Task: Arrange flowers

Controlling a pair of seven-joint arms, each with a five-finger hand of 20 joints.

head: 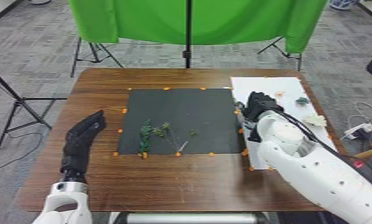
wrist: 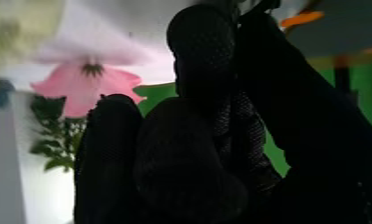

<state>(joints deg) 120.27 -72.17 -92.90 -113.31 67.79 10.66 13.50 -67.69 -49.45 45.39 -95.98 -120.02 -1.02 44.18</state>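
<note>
In the head view the left hand is open over the table's left side, away from the flowers. The right hand is over the border between the dark mat and the white sheet. Green sprigs and a thin pale stem lie on the mat's lower left part. On the sheet are a pale pink flower, a blue-green one and a cream one. In the right wrist view, a pink flower and green leaves show beyond the right hand.
Orange markers line the mat's edges on the brown table. The right forearm crosses the lower part of the white sheet, near a small red item. A green cloth hangs on a stand behind the table.
</note>
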